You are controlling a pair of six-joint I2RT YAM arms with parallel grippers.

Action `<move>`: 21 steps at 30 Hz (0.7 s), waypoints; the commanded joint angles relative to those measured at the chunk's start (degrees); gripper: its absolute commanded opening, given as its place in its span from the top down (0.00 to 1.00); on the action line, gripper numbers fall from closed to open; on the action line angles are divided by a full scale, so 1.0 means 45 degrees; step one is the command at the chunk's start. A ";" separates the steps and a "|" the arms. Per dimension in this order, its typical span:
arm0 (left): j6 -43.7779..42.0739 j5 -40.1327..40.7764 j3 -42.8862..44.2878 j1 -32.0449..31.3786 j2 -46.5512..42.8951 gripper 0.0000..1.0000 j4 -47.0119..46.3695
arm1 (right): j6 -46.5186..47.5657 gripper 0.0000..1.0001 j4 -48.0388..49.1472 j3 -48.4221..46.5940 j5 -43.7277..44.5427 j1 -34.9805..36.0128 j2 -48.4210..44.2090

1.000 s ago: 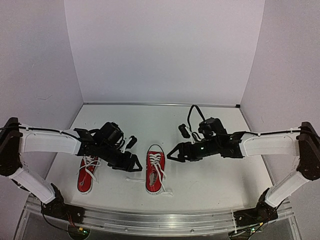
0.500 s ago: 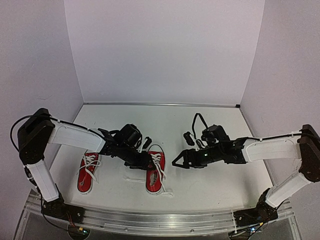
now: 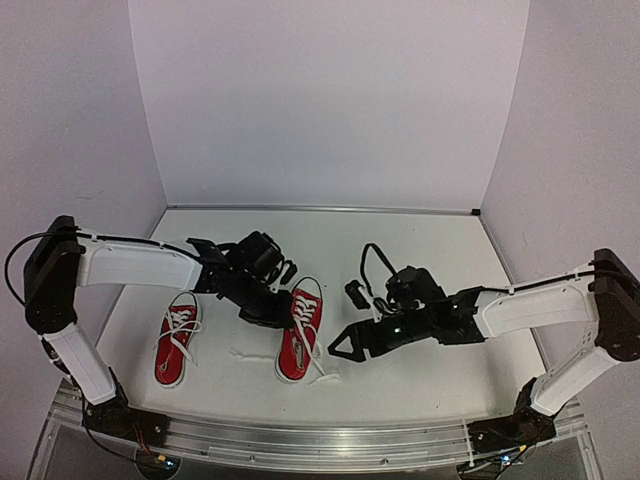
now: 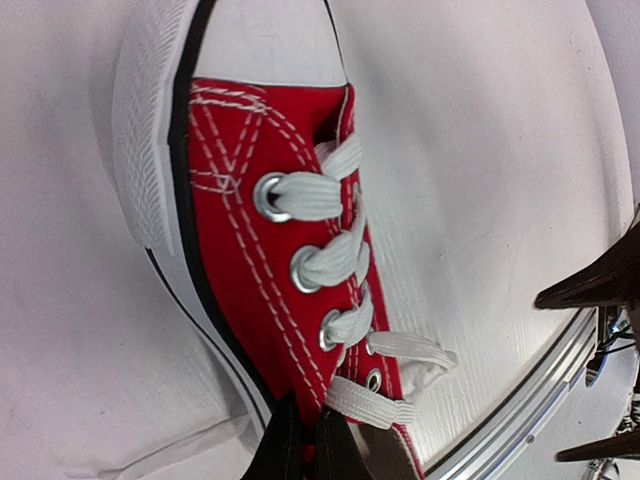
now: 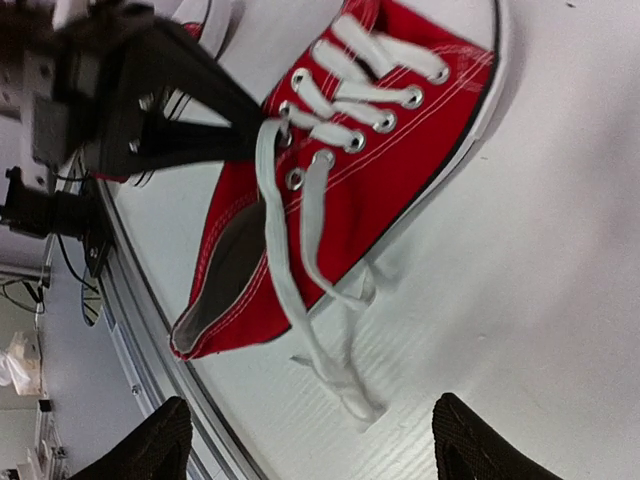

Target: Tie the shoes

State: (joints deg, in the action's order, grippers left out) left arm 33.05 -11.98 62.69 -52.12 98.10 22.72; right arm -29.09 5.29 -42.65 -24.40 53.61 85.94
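Top external view: on the white table [image 3: 420, 250], near its front edge, two small red canvas sneakers with white soles. Centre sneaker [image 3: 299, 335] between the two arms, long axis running near to far, white toe cap toward the back wall and leaning a little right, heel opening toward the aluminium rail [image 3: 320, 435]. Second sneaker [image 3: 175, 345] well apart to the left, laid much the same way, toe far, heel near. Left gripper [image 3: 280, 318] at the centre sneaker's left side, closed tight on the eyelet edge close to the heel opening. In the left wrist view, a sliver of red canvas between the dark fingertips [image 4: 285, 450]; lace pinched as well or not, impossible to tell. Laces [image 5: 300, 230] untied, loose ends trailing on the table beside the heel. Right gripper [image 3: 338, 348] just right of that heel, jaws spread wide, holding nothing, tips pointing toward the shoe.
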 commanded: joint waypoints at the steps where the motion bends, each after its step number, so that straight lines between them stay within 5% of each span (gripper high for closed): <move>1: -0.1474 0.1714 0.2304 0.0000 -0.2302 1.00 0.2287 | 0.1175 0.19 0.1632 -0.0522 0.0619 0.0563 0.0556; 21: -0.2590 0.0081 0.5330 0.0008 -0.4527 1.00 0.4420 | 0.5170 0.13 0.3917 -0.1694 0.3934 0.3102 0.0885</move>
State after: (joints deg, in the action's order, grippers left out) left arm 23.44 -8.40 81.93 -52.07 82.19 45.21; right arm -10.54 19.61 -46.93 -12.32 67.00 88.55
